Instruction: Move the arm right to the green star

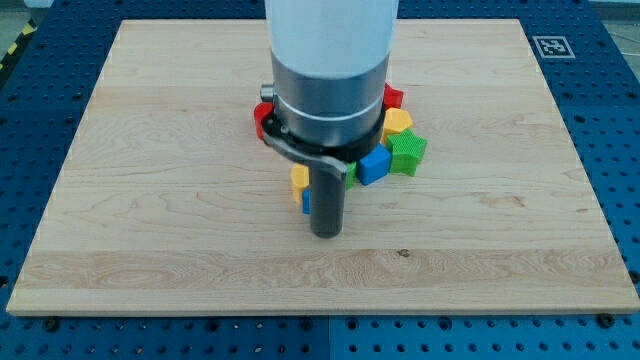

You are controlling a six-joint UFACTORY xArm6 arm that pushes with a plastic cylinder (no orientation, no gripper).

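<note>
Pale wooden board (pixel 150 150): rectangular, lying on a blue perforated table (pixel 30 100); blocks bunched around the middle, somewhat nearer the top edge than the bottom.

Arm body (pixel 330 70): white and grey cylinder, hiding much of the cluster.

Dark rod, my tip (pixel 327 234): down on the board below the cluster, toward the bottom edge. No jaws; it holds nothing, only pushes.

Green ribbed star block (pixel 408 151): at the cluster's right side, up and right of my tip, touching a blue cube (pixel 374 165) and below a yellow block (pixel 397 123).

Others, partly hidden:
- red blocks (pixel 262 120) (pixel 393 97)
- a yellow block (pixel 299 178)
- a blue sliver (pixel 305 200)

Step, as judged: approach under way, star not reached. Next move calls for travel rightward and slightly toward the top edge, skirting the blue cube.
</note>
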